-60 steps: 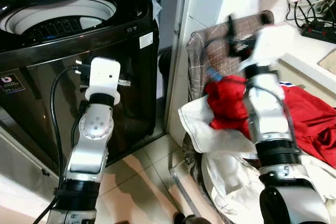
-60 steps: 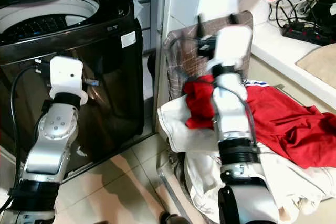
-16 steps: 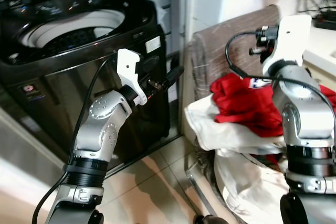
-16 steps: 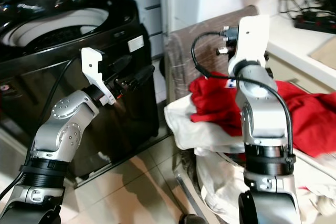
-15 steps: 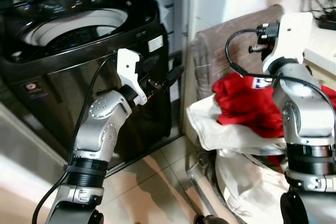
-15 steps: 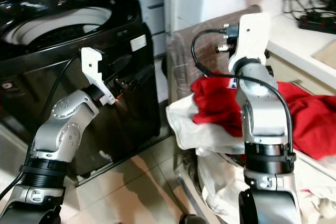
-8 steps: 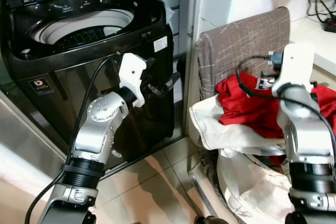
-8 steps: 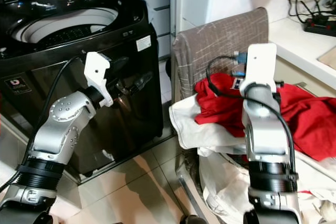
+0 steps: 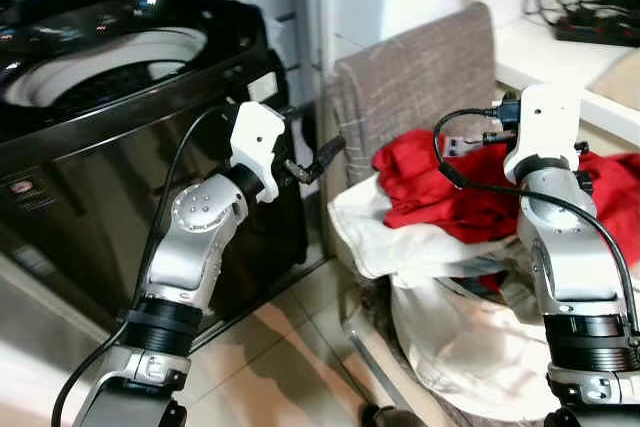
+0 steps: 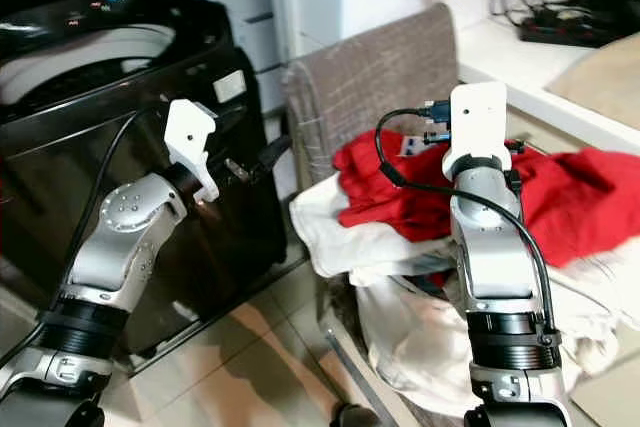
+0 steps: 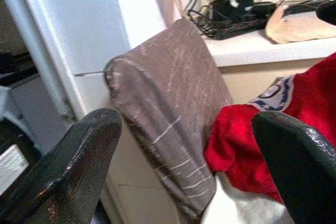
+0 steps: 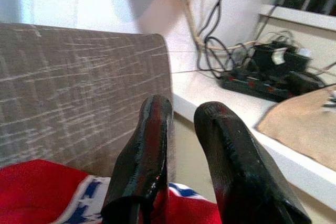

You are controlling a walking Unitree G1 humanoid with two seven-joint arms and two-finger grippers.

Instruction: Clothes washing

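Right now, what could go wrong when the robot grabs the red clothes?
The right gripper is nearly shut above the red garment, so it may just push the cloth instead of pinching it. The red garment lies tangled with a white cloth in the pile, so both might lift together. Power cables sit on the nearby counter and could snag.

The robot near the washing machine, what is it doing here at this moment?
It is busy with laundry. The black top-loading washing machine stands open on its left, and a pile with a red garment over white cloth lies on its right, before a grey-brown checked fabric. The right gripper, fingers nearly closed and empty, hovers above the red garment. The left gripper is wide open, pointing toward the pile. Nothing is held yet.
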